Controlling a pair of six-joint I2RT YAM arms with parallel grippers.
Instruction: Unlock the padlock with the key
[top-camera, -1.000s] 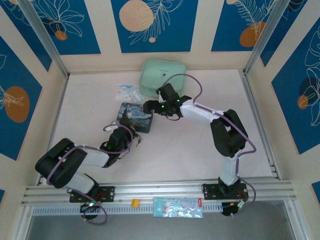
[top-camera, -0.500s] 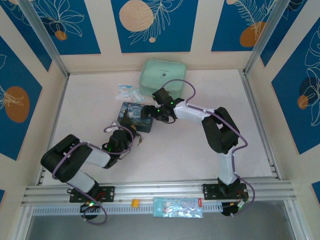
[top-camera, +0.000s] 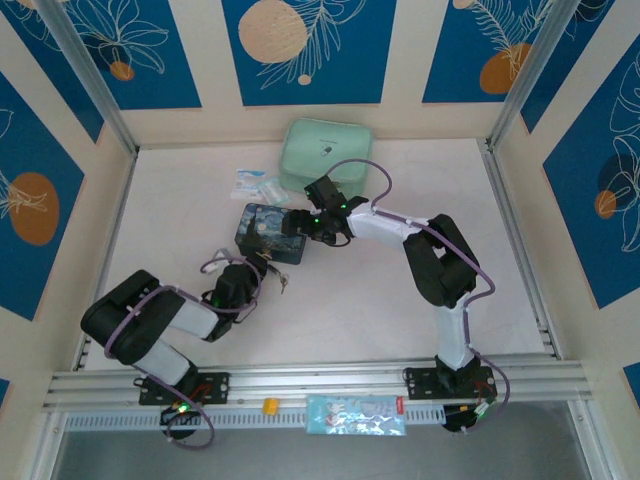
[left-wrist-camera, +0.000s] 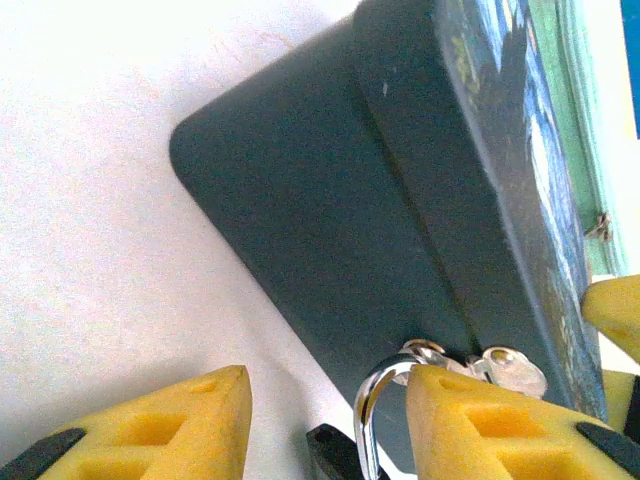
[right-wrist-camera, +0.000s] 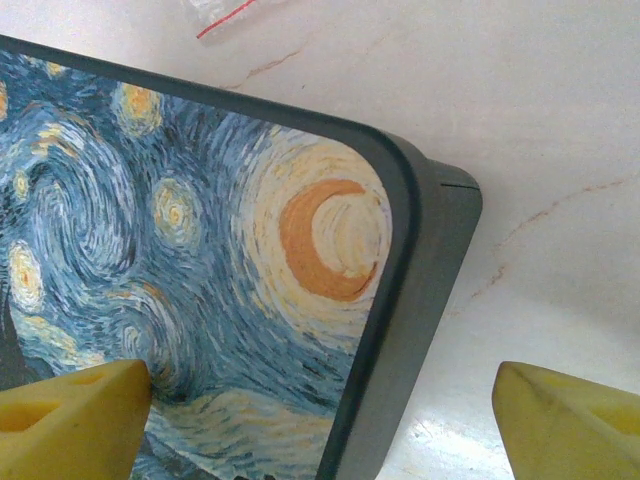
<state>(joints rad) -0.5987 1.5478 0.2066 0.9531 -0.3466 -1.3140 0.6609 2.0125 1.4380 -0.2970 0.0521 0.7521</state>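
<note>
1. Left claw (left-wrist-camera: 328, 400): its yellow fingers (left-wrist-camera: 150, 430) stand apart and clamp nothing, so I call it open; it hangs low over the white worktop (left-wrist-camera: 100, 200), facing the near side of the tin (left-wrist-camera: 330, 220).
2. The padlock (left-wrist-camera: 360, 430) lies between those fingers at the bottom of the left wrist view; its silvery shackle curves up just beside the inner edge of the right-hand finger, and I cannot tell whether they touch; only a scrap of its dark body shows.
3. The tin's clasp sits on the tin wall, just past that same finger, close to the top of the shackle; the key hangs to the right of the left claw, and whether it sits in the lock I cannot tell.
4. Right claw (right-wrist-camera: 325, 390): spread wide and gripping nothing; it straddles one rounded corner of the tin, one finger over the swirl-painted lid, the other finger off to the side over bare worktop, clear of the tin wall.
5. From above, the tin (top-camera: 268, 232) sits mid-worktop between the two claws; a pale green pouch (top-camera: 325, 155) and some small clear packets (top-camera: 255, 185) lie behind it.
</note>
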